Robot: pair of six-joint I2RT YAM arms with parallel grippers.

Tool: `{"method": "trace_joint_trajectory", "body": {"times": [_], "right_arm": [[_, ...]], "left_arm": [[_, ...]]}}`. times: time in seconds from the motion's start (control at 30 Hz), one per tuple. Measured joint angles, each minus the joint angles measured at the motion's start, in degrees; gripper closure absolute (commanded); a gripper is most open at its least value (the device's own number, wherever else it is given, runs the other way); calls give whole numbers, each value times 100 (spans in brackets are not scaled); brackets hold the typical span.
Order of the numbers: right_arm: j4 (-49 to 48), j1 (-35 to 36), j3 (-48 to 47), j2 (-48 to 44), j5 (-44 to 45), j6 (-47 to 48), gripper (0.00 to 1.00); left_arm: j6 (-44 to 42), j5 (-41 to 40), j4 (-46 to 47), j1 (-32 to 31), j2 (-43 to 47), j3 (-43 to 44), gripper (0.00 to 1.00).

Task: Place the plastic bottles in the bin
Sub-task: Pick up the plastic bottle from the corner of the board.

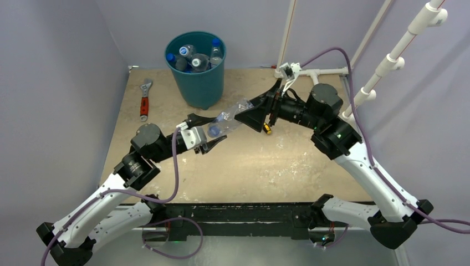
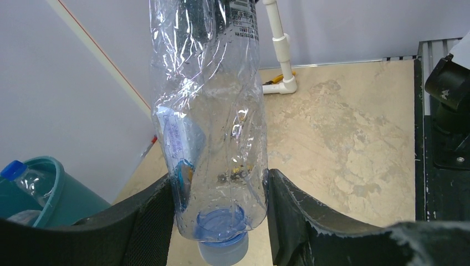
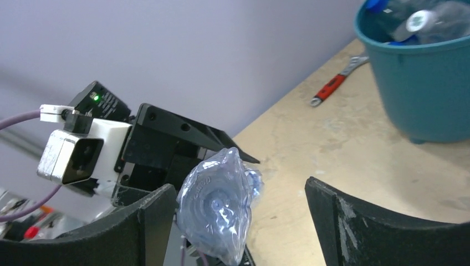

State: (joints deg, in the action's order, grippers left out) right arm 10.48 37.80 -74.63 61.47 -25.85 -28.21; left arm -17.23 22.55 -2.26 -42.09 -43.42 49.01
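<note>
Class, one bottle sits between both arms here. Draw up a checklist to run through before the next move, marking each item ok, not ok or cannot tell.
1. Left end effector clamped on the clear plastic bottle near its cap: ok.
2. Right end effector open, spread wide around the bottle's base: ok.
3. Right fingers fully clear of the bottle: cannot tell.
4. Way to the teal bin free of obstacles: ok.
5. Room in the bin: cannot tell; stored bottles lie near its rim.
6. Red-handled wrench lies left of the bin, off the path: ok.
</note>
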Motion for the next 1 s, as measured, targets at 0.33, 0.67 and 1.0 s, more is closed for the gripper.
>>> {"method": "trace_joint_trajectory", "body": {"times": [0.33, 0.67, 1.0], "right_arm": [[-140, 4, -2, 417, -940, -282, 71], [-844, -2, 522, -319, -647, -212, 95], [-4207, -7, 2693, -2498, 229, 2, 100]], "left_arm": [[-42, -48, -48, 7, -37, -9, 87], [765, -564, -114, -2, -170, 376, 9], [3711, -988, 2682, -4, 363, -98, 8]]}}
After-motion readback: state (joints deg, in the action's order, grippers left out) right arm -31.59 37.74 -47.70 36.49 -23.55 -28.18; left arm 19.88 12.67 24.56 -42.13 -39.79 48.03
